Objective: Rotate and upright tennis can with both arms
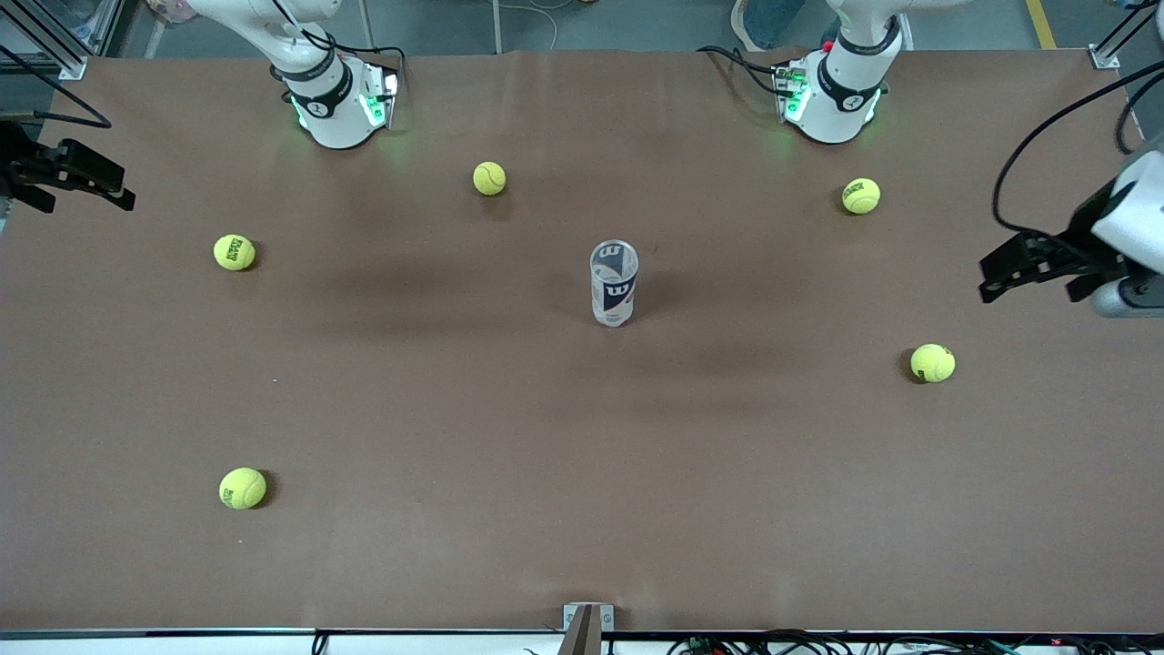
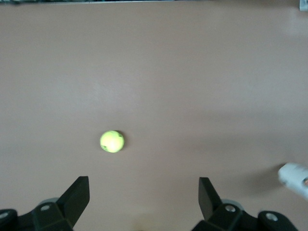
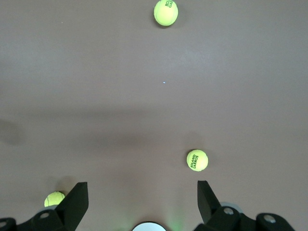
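The tennis can [image 1: 614, 282] stands upright in the middle of the table, a clear tube with a navy and white label and a W logo. Part of it shows at the edge of the left wrist view [image 2: 294, 177]. My left gripper [image 1: 988, 278] hangs open and empty over the left arm's end of the table, well apart from the can; its jaws stand wide apart in the left wrist view [image 2: 144, 197]. My right gripper [image 1: 123, 188] hangs open and empty over the right arm's end of the table, also shown in the right wrist view [image 3: 143, 199].
Several yellow-green tennis balls lie scattered on the brown table: one [image 1: 932, 363] under the left gripper's side, one [image 1: 860, 196] near the left arm's base [image 1: 832, 100], one [image 1: 489, 178] near the right arm's base [image 1: 341, 105], and two [image 1: 235, 252] [image 1: 242, 488] toward the right arm's end.
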Action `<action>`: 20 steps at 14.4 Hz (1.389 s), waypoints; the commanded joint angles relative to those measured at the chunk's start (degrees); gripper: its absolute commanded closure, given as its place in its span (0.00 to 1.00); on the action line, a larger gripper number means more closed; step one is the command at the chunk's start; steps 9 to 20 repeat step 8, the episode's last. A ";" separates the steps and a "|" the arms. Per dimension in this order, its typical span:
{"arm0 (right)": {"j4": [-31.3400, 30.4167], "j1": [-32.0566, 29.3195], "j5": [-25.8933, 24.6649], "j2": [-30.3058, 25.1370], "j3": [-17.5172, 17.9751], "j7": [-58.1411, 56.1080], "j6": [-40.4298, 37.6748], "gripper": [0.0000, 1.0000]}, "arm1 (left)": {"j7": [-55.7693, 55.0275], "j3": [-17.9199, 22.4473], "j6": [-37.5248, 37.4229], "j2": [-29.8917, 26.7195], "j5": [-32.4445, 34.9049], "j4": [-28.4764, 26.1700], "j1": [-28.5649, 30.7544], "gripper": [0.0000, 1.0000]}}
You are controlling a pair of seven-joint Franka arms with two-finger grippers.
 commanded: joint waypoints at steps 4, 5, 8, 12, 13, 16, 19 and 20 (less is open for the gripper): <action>-1.68 0.46 0.46 -1.76 -0.19 -0.36 0.08 0.00 | -5.91 -0.59 -0.39 -1.47 -1.88 -1.11 0.88 0.00; -1.68 0.38 0.46 -1.76 -0.19 -0.45 -0.01 0.00 | -6.01 -0.68 -0.39 -1.47 -1.96 -1.11 0.88 0.00; -1.68 0.46 0.46 -1.76 -0.19 -0.62 0.08 0.00 | -6.80 -0.77 -0.39 -1.38 -3.36 -1.03 1.05 0.00; -1.68 0.46 0.46 -1.76 -0.19 -0.62 0.08 0.00 | -6.80 -0.77 -0.39 -1.38 -3.36 -1.03 1.05 0.00; -1.68 0.46 0.46 -1.76 -0.19 -0.62 0.08 0.00 | -6.80 -0.77 -0.39 -1.38 -3.36 -1.03 1.05 0.00; -1.68 0.46 0.46 -1.76 -0.19 -0.62 0.08 0.00 | -6.80 -0.77 -0.39 -1.38 -3.36 -1.03 1.05 0.00; -1.68 0.46 0.46 -1.76 -0.19 -0.62 0.08 0.00 | -6.80 -0.77 -0.39 -1.38 -3.36 -1.03 1.05 0.00; -1.68 0.46 0.46 -1.76 -0.19 -0.62 0.08 0.00 | -6.80 -0.77 -0.39 -1.38 -3.36 -1.03 1.05 0.00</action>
